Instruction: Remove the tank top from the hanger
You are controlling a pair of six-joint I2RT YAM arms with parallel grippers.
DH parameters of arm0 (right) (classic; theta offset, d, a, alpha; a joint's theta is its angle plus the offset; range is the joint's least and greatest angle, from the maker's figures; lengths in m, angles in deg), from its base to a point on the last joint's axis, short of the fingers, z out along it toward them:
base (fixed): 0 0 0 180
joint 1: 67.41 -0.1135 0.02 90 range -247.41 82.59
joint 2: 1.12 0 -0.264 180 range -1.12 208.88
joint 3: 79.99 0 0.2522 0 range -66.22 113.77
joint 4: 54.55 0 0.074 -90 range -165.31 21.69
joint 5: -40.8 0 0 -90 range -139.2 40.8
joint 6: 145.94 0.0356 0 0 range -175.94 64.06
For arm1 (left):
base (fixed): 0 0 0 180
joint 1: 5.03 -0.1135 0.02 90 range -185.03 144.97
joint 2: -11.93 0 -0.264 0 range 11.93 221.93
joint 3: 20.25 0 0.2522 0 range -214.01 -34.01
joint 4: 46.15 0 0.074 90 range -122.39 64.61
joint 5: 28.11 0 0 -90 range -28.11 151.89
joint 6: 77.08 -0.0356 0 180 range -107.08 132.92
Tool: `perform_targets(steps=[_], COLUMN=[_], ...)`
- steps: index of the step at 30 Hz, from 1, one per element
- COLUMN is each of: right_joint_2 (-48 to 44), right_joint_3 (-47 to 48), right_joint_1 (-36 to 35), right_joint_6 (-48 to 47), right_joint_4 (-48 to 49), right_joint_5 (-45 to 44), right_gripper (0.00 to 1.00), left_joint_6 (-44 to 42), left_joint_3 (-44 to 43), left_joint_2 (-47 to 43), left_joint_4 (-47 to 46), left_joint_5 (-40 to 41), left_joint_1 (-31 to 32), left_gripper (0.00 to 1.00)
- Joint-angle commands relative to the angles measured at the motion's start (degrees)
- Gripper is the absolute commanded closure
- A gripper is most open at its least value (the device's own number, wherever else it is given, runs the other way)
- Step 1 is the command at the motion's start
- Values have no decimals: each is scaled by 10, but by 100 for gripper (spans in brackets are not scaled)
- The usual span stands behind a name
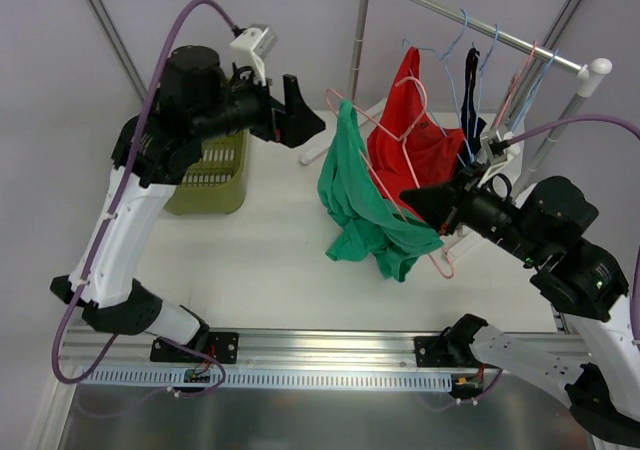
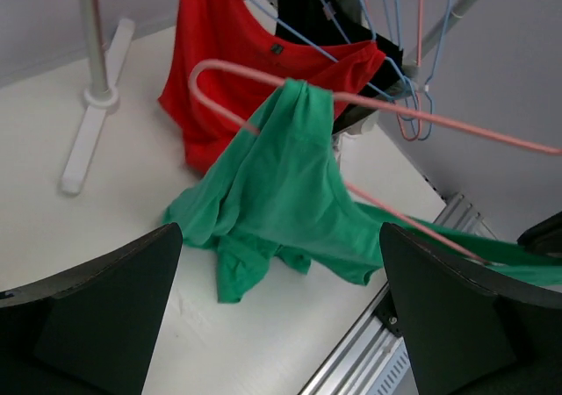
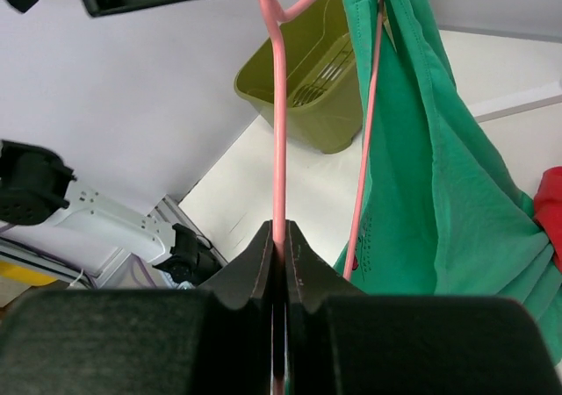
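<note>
Tank top [image 1: 362, 202], green: draped over one arm of the pink hanger [image 1: 388, 130], near the bend at that arm's end. Its upper part hangs from the wire; its lower part lies bunched on the white bench [image 1: 250, 260], just in front of the clothes rail [image 1: 470, 25].

Hanger: off the rail and tilted, with its far end raised toward the left arm and its near end at the right arm.

Right end effector [image 1: 412, 202]: fingers together, clamped on the hanger's pink wire. The right wrist view shows the wire running straight up from between the closed fingertips, with the green fabric hanging just to its right.

Left end effector [image 1: 305, 110]: fingers spread apart, holding nothing. It hovers above the bench, beside the raised end of the hanger and clear of the fabric.

Surroundings: a red garment [image 1: 410, 140] and a dark garment [image 1: 470, 100] hang on the rail behind the tank top, with several blue and pink hangers alongside. An olive basket [image 1: 215, 175] stands on the bench at the left, well apart from the tank top.
</note>
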Motion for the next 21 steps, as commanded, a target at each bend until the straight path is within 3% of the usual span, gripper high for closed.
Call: perform_targets(steps=[1, 5, 6, 11, 12, 13, 15, 16, 19, 20, 21], right_joint_2=[-21, -25, -25, -17, -15, -11, -6, -2, 3, 5, 5], right_joint_3=[11, 27, 27, 39, 43, 47, 52, 58, 70, 70, 71], right_joint_1=[-2, -3, -3, -3, -3, -2, -3, -3, -2, -3, -2], right_joint_6=[20, 23, 25, 32, 31, 31, 31, 31, 27, 26, 24], right_joint_4=[12, -10, -11, -11, -11, -11, -11, -10, -11, -12, -11], right_joint_5=[14, 18, 19, 34, 36, 37, 42, 45, 57, 58, 56], right_gripper=[100, 100, 100, 100, 100, 100, 100, 100, 100, 100, 100], left_joint_6=[-2, -10, -10, -7, -7, -7, -8, -8, -14, -17, -18], left_joint_3=[-66, -76, -74, -71, -68, -66, -59, -54, -37, -31, -24], left_joint_2=[48, 86, 90, 115, 118, 120, 122, 121, 115, 109, 108], left_joint_4=[-37, -46, -50, -58, -59, -62, -63, -65, -66, -66, -66], left_joint_5=[-2, 41, 39, 27, 27, 35, 48, 57, 93, 106, 114], left_joint_1=[47, 86, 92, 102, 103, 105, 105, 105, 105, 105, 105], left_gripper=[1, 9, 15, 26, 32, 45, 53, 62, 62, 77, 86])
